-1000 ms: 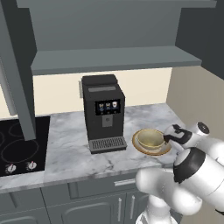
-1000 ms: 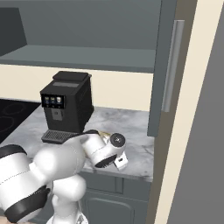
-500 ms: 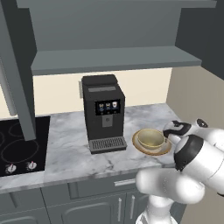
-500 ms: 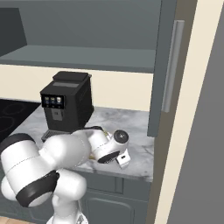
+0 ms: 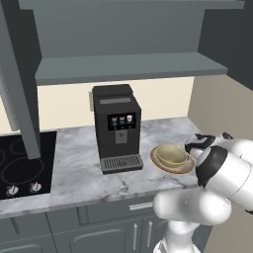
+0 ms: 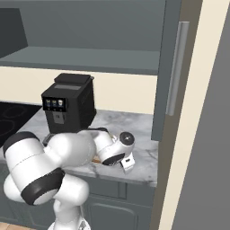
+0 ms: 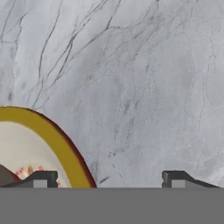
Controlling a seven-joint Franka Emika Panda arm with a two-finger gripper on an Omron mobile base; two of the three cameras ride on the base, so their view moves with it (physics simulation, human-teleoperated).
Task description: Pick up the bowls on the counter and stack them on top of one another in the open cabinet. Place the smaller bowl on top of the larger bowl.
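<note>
On the counter right of the coffee machine: smaller bowl nested in larger bowl. Seen from the hand: gripper spread wide, empty, straddling the larger bowl's rim. Hidden from the right base view by the arm.

Bowls right of the coffee machine, my gripper at their right edge.

I take the coffee machine as my landmark: it stands on the counter toward the back wall. Just right of it and a little nearer me lies the larger bowl, with the smaller bowl sitting inside it. My gripper is low over the counter at that bowl's right side, its spread fingers either side of the rim. Left of the machine, well apart, the stovetop is set into the counter. Above the machine runs the open cabinet's shelf. Below the counter are the lower cabinets.
</note>
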